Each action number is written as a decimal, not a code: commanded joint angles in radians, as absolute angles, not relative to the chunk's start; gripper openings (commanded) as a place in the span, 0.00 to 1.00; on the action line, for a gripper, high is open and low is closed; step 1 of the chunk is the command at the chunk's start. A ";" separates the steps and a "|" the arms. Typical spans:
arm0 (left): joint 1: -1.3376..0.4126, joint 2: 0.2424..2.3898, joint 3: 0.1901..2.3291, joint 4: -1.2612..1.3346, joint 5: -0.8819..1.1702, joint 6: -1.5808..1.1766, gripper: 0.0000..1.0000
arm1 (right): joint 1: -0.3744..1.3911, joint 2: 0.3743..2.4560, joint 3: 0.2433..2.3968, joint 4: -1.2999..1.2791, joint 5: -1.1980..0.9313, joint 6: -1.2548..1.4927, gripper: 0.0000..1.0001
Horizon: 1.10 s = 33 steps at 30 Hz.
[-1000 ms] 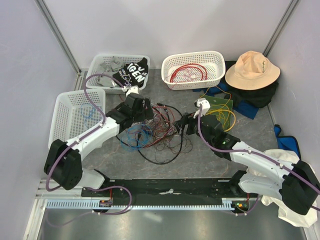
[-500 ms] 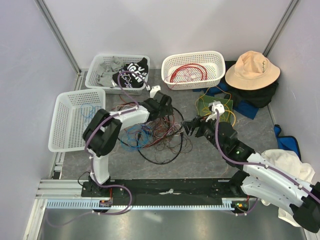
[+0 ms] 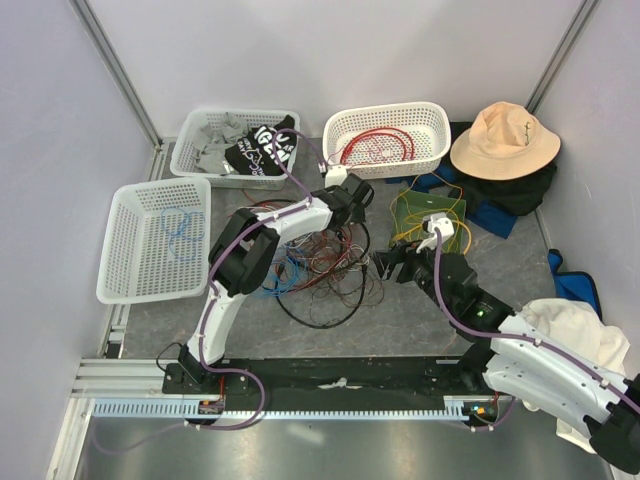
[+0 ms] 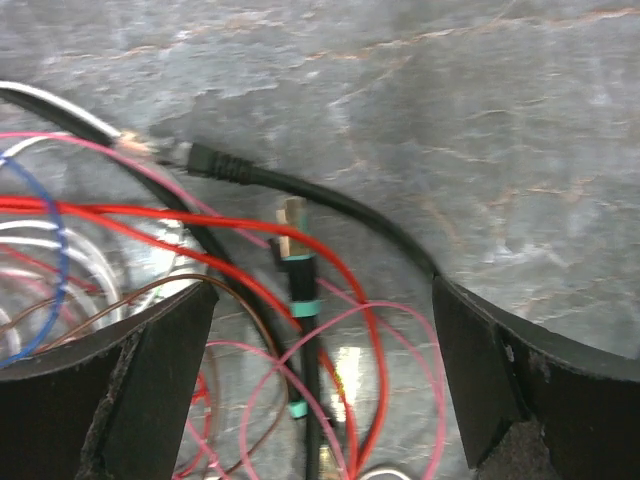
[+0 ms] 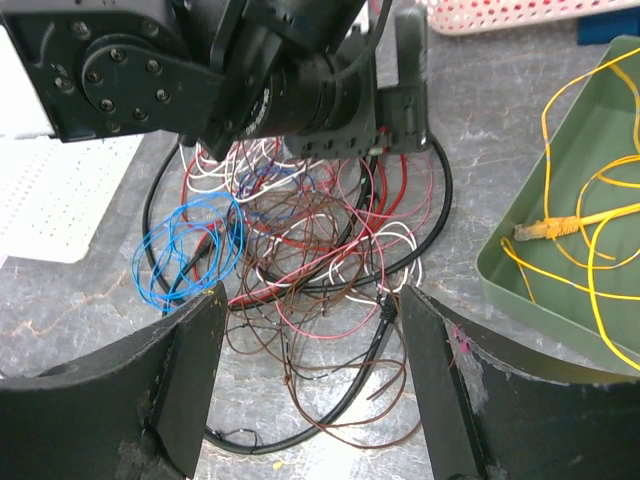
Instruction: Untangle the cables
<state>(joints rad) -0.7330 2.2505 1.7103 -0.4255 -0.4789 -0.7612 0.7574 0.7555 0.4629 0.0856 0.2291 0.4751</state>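
Note:
The cables lie in a loose tangled heap on the grey table: brown, red, pink, white, blue and a thick black loop. My left gripper reaches over the heap's far right edge. In the left wrist view this gripper stands open above a black cable with teal bands, red and pink wires, gripping none. My right gripper hovers just right of the heap. It is open too, with brown wires and the black cable on the table between its fingers.
A white basket with a red cable stands at the back. A basket of clothes is back left, and a basket holding a blue wire at left. A green tray with yellow cable, a hat and cloths fill the right.
The left arm has swung its open gripper from the heap's left side across to its far right edge. The right gripper has drawn back slightly to the right.

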 commanded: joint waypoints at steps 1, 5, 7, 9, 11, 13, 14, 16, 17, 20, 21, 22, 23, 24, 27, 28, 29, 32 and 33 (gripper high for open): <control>-0.729 2.276 1.658 -0.557 -0.506 -0.762 0.94 | 0.761 0.712 0.449 0.103 0.261 0.463 0.78; -0.718 2.283 1.641 -0.586 -0.474 -0.729 0.75 | 0.761 0.709 0.440 0.113 0.258 0.468 0.79; -0.716 2.289 1.638 -0.598 -0.466 -0.712 0.58 | 0.761 0.695 0.430 0.115 0.259 0.472 0.78; -0.713 2.290 1.628 -0.601 -0.454 -0.700 0.43 | 0.761 0.675 0.422 0.115 0.264 0.472 0.79; -0.707 2.296 1.628 -0.613 -0.427 -0.683 0.02 | 0.761 0.658 0.420 0.110 0.268 0.472 0.79; -0.700 2.272 1.620 -0.617 -0.423 -0.680 0.02 | 0.761 0.640 0.423 0.100 0.271 0.472 0.79; -0.698 2.251 1.614 -0.612 -0.425 -0.680 0.02 | 0.761 0.635 0.428 0.092 0.273 0.469 0.79; -0.693 2.185 1.588 -0.589 -0.423 -0.667 0.02 | 0.761 0.624 0.439 0.077 0.275 0.468 0.79; -0.692 2.093 1.572 -0.533 -0.411 -0.652 0.02 | 0.761 0.620 0.443 0.071 0.276 0.468 0.79; -0.674 1.883 1.493 -0.418 -0.284 -0.594 0.02 | 0.759 0.612 0.465 0.052 0.287 0.457 0.79; -0.664 1.835 1.467 -0.315 -0.228 -0.585 0.02 | 0.761 0.608 0.482 0.048 0.293 0.453 0.79; -0.638 1.781 1.416 -0.269 -0.086 -0.589 0.02 | 0.761 0.606 0.489 0.041 0.299 0.446 0.79; -0.624 1.740 1.393 -0.215 -0.010 -0.600 0.02 | 0.761 0.606 0.508 0.038 0.301 0.440 0.79; -0.612 1.671 1.373 -0.142 0.065 -0.627 0.02 | 0.761 0.606 0.517 0.035 0.301 0.437 0.79; -0.592 1.582 1.299 -0.028 0.297 -0.667 0.02 | 0.761 0.604 0.549 0.028 0.301 0.427 0.79; -0.591 1.565 1.255 0.054 0.383 -0.681 0.02 | 0.761 0.603 0.555 0.028 0.301 0.426 0.79; -0.589 1.546 1.232 0.092 0.423 -0.695 0.02 | 0.761 0.603 0.567 0.028 0.302 0.423 0.79; -0.568 1.496 1.142 0.271 0.576 -0.765 0.02 | 0.761 0.598 0.586 0.034 0.296 0.414 0.80; -0.561 1.488 1.123 0.311 0.607 -0.799 0.02 | 0.761 0.598 0.587 0.037 0.293 0.414 0.80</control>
